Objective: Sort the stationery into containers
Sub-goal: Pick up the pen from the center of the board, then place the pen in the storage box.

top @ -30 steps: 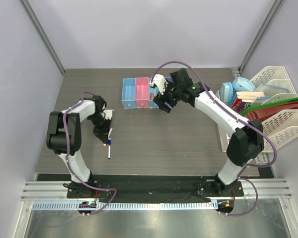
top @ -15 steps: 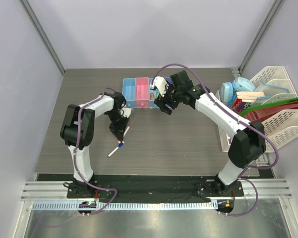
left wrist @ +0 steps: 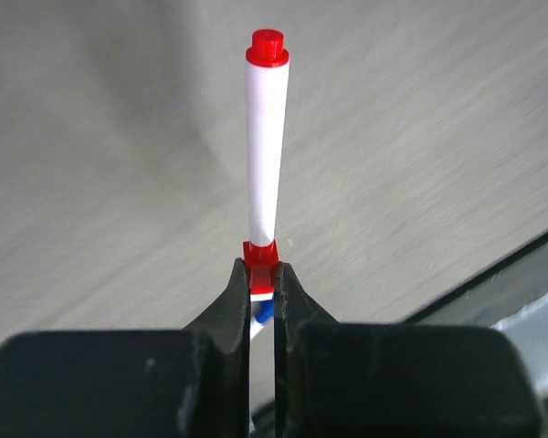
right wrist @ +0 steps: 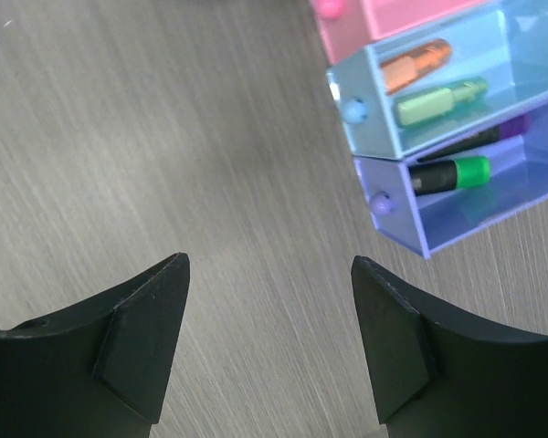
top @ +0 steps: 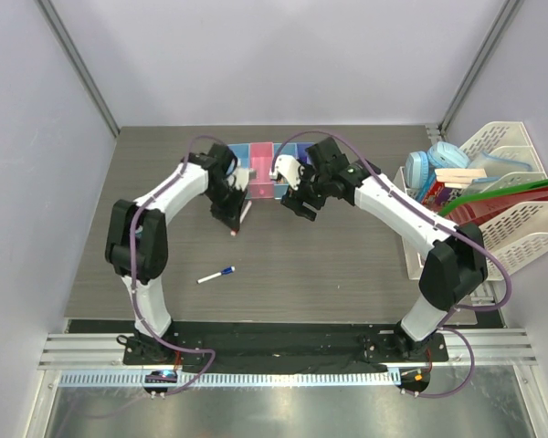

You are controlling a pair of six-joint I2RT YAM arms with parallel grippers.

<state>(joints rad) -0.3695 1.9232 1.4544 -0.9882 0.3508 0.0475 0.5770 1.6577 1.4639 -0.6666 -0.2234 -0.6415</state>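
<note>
Stationery in the open counts as two markers. One red-capped marker (left wrist: 267, 155) is pinched at its lower end by the left gripper (left wrist: 263, 274), whose jaws are pressed tight on it. One blue-capped marker (top: 216, 274) lies alone on the table (top: 347, 265), well apart from the bins (top: 263, 160).

The bins show four colours across the views: blue and pink from above, then pink, light blue and purple from the right wrist. The light blue bin (right wrist: 521, 55) holds two pieces, one orange piece (right wrist: 416, 62) and one green piece (right wrist: 438, 100). The purple bin (right wrist: 475, 214) holds two black highlighters, one with a green cap and one with a purple cap.

The right gripper (right wrist: 269, 338) hangs over bare table just beside the bins, its jaws spread wide and holding nothing.

A second ago the left gripper was over the table's left part, right above the blue-capped marker. It now sits just in front of the bins. The blue-capped marker has turned from lengthwise to more crosswise. The right gripper has barely shifted.
</note>
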